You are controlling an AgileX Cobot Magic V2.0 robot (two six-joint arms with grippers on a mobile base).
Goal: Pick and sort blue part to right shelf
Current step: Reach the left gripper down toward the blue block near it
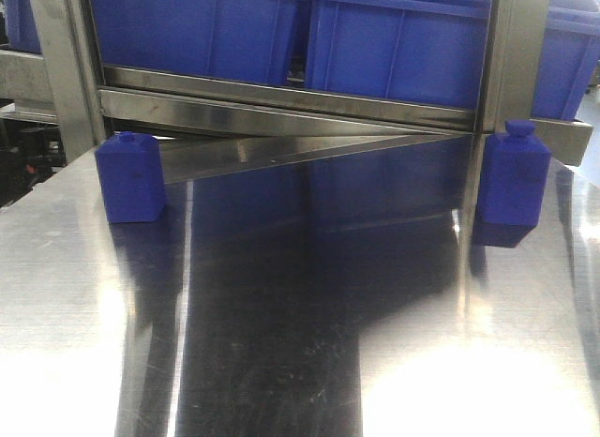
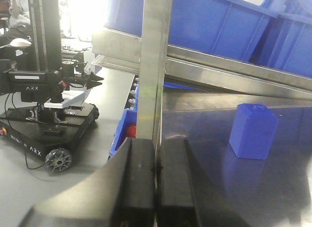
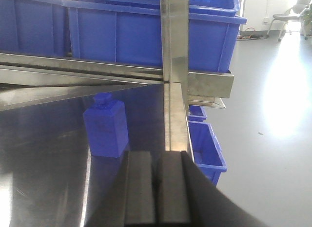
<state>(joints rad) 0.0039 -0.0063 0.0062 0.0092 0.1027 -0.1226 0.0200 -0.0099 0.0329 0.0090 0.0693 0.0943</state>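
Observation:
Two blue bottle-shaped parts stand upright on the steel table. One part [image 1: 131, 177] is at the back left; it also shows in the left wrist view [image 2: 253, 131]. The other part [image 1: 514, 181] is at the back right by the rack post; it also shows in the right wrist view [image 3: 106, 128]. My left gripper [image 2: 156, 154] is shut and empty, well short of the left part. My right gripper [image 3: 156, 161] is shut and empty, well short of and to the right of the right part. Neither gripper shows in the front view.
A steel rack [image 1: 281, 104] with large blue bins [image 1: 394, 48] stands behind the table, with upright posts [image 1: 502, 62] at both sides. Blue bins sit on the floor beside the table [image 3: 207, 144]. Another wheeled robot [image 2: 46, 115] stands on the floor at the left.

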